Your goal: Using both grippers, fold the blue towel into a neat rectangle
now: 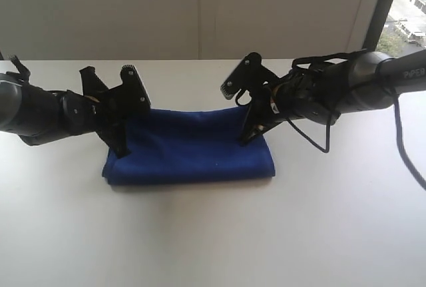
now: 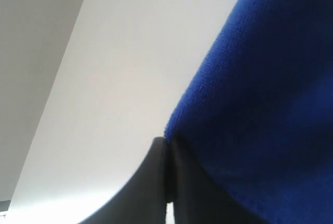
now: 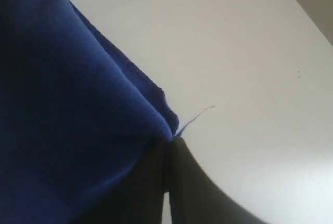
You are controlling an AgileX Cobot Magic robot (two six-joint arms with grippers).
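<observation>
- The left claw (image 1: 122,150) is shut tight. From its wrist camera the two dark jaws press flat together with barely a seam between them.
- A corner of the blue towel (image 1: 190,147) runs right into the tip of that claw, so it looks pinched there. The cloth spreads away from the tip on one side only.
- On the other side of the left claw's tip there is only the bare white table (image 1: 213,240).
- The right claw (image 1: 245,139) is also closed, its jaws meeting in a thin line.
- The towel bunches down into the right claw's tip in soft folds, gripped at a corner. A loose thread (image 3: 195,117) curls out over the table just beside the tip.
- From where I stand, the towel lies between the two claws as a wide blue band on the table. Each claw points down at one end of it.
- The towel's far edge stretches from one claw across to the other. Its near edge lies on the table in front of both, with rounded corners.
- Black cables (image 1: 313,137) loop behind the right claw along its arm.
- A pale wall (image 1: 200,7) stands beyond both claws, and a window (image 1: 409,7) is off past the right arm.
</observation>
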